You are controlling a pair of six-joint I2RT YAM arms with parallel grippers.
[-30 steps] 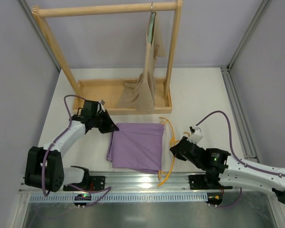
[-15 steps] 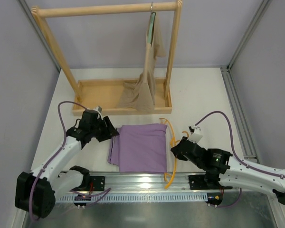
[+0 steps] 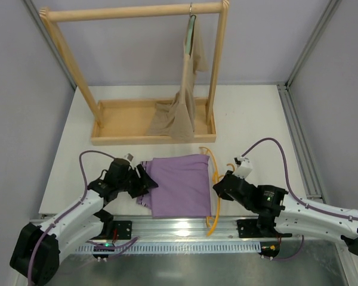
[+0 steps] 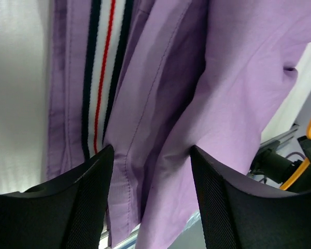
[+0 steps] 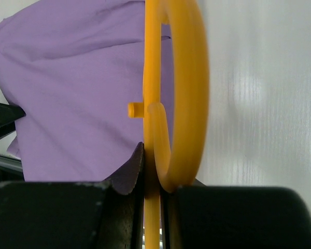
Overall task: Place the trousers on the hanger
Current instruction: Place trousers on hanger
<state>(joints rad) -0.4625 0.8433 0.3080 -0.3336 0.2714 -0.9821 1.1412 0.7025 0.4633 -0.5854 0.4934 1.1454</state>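
- Trousers [image 3: 179, 185] lay folded flat on the white table [image 3: 250, 119], at its near edge, between the two arms and in front of the wooden rack [image 3: 131, 11].
- The rack stood at the back of the table. A beige garment [image 3: 179, 116] hung from its top bar near the right post, with the lower end bunched in the base tray.
- Trousers, condition: lilac-purple woven cloth in a roughly square fold, creased along the left edge. The left wrist view showed the waistband trim [image 4: 101, 78], a white band with dark stripes and one red stripe, running beside a stitched seam.
- The hanger [image 3: 215, 208], thin orange-yellow plastic, lay along the right edge of the trousers. Its hook curved above the cloth in the right wrist view [image 5: 189, 78].
- The right gripper [image 3: 222, 186] was clenched on the hanger's stem, fingers pressed to either side of it.
- The left gripper [image 3: 144, 182] sat at the left edge of the trousers. Its fingers were spread wide, with a fold of the cloth lying between them [image 4: 153, 197].
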